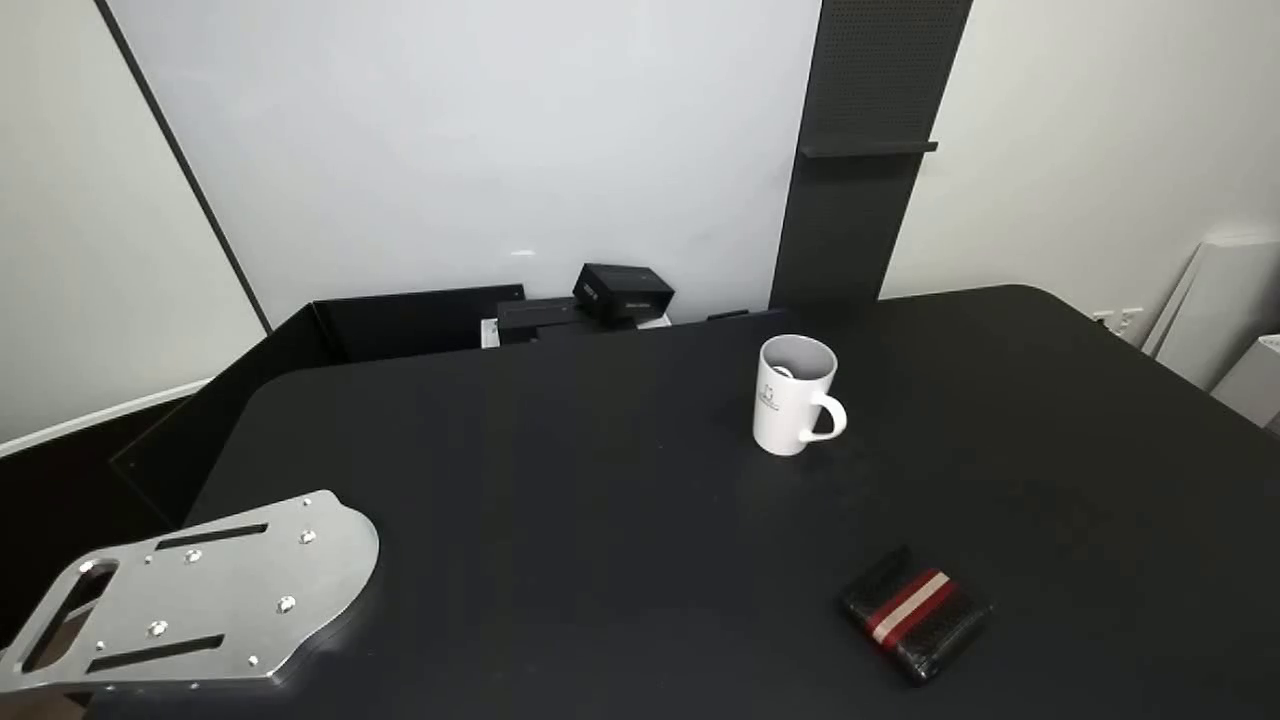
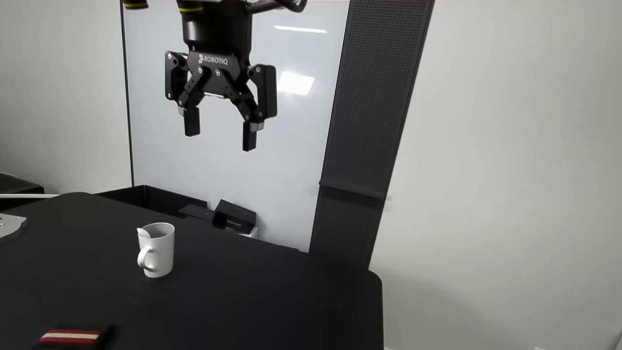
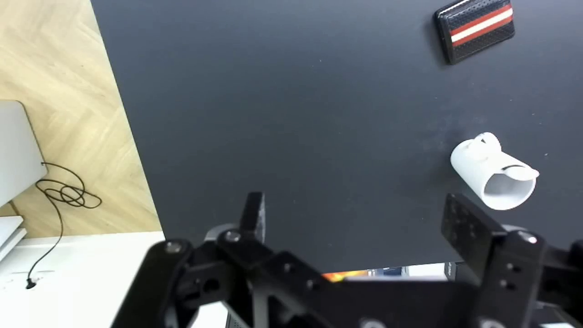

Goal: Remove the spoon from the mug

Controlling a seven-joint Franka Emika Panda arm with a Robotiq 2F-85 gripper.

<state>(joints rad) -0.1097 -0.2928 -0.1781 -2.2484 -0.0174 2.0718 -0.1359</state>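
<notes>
The white mug (image 1: 780, 415) stands upright on the black table, its handle facing the lower right in this exterior view. It also shows in an exterior view (image 2: 163, 253) and in the wrist view (image 3: 476, 166). The white spoon (image 2: 144, 233) stands in the mug with its end leaning on the rim above the handle. The spoon's tip (image 3: 521, 173) shows at the rim in the wrist view; the rest is hidden inside the mug. My gripper (image 2: 220, 141) is open and empty, high above the table. In the wrist view the gripper (image 3: 353, 205) has the mug beyond its right finger.
A black wallet with a red and white stripe (image 1: 915, 615) lies on the table (image 1: 560, 560) near the mug. A silver metal plate (image 1: 230, 590) is at the table's edge. Black boxes (image 1: 622, 292) lie beyond the back edge, before a whiteboard.
</notes>
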